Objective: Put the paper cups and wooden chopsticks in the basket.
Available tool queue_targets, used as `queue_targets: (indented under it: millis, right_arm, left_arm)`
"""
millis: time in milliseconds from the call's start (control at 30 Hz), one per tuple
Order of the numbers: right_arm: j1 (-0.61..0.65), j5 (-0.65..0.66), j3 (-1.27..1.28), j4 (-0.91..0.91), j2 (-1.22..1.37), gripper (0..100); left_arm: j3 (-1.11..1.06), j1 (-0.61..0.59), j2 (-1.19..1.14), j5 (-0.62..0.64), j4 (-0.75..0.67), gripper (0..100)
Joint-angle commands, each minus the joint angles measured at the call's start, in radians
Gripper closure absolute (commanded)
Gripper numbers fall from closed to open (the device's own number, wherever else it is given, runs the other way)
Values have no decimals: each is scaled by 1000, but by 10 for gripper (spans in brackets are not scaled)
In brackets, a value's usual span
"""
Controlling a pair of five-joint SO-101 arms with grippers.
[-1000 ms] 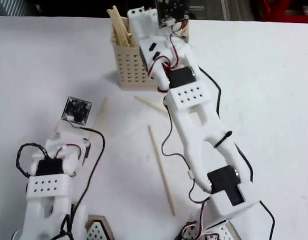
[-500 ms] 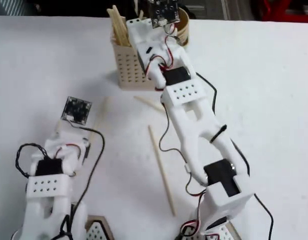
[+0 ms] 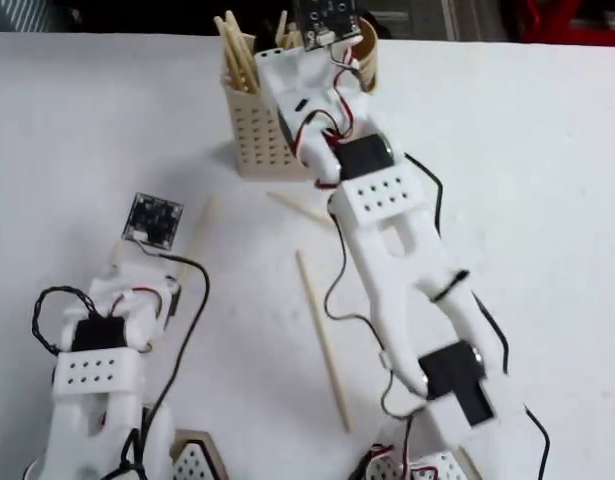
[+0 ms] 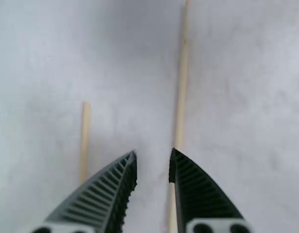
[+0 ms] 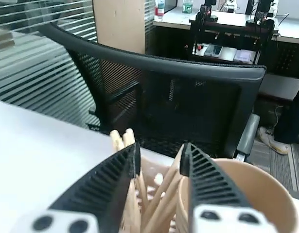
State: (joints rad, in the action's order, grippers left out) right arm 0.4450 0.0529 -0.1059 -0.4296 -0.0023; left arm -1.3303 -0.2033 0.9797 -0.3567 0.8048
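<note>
the right gripper hangs over the basket, slightly open and seemingly empty. the left gripper, narrowly parted, should centre over the chopstick before closing.

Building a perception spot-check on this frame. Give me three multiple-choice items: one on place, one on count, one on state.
1. Where is the right tool?
A) low over bare table
B) beside the left arm's base
C) above the cream perforated basket

2. How many thin wooden chopsticks lie on the white table in the left wrist view?
A) none
B) two
C) four

3. What state is the left tool in?
A) open, holding nothing
B) shut on a chopstick
C) shut on a paper cup

Answers:
1 C: the right wrist view looks past its jaws onto the sticks standing in the basket.
2 B: one stick lies near each jaw.
3 A: a gap shows between the jaws, with bare table in it.
</note>
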Motion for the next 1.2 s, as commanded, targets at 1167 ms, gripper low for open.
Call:
queue_targets:
  millis: [1167]
  right_arm:
    - [-119,423,91,-1165,-240,862]
  left_arm:
    - [5,-8,22,-8,-18,876]
